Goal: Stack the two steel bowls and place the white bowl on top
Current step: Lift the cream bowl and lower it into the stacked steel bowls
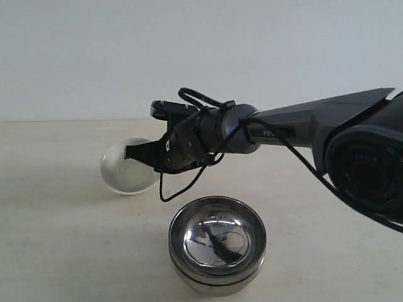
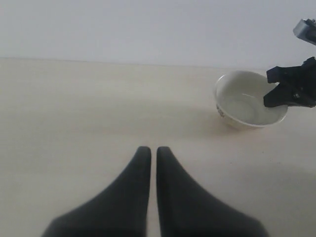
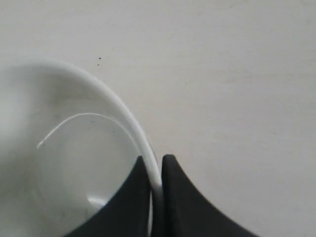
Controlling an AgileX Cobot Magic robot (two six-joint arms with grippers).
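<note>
The two steel bowls sit nested one inside the other at the front of the table: the upper bowl (image 1: 217, 236) rests in the lower one (image 1: 214, 281), of which only the wall shows. Behind them to the left is the white bowl (image 1: 123, 171) (image 2: 244, 103) (image 3: 64, 163). My right gripper (image 1: 135, 153) (image 3: 154, 160) (image 2: 269, 89) reaches across and is shut on its rim, one finger inside and one outside. Whether the bowl touches the table I cannot tell. My left gripper (image 2: 149, 149) is shut over bare table with nothing in it, far from the bowls.
The right arm (image 1: 302, 123) stretches from the right edge across above the stacked bowls, with a loose black cable (image 1: 182, 185) hanging under it. The pale table (image 1: 56, 239) ends at a light wall (image 1: 189, 50) behind.
</note>
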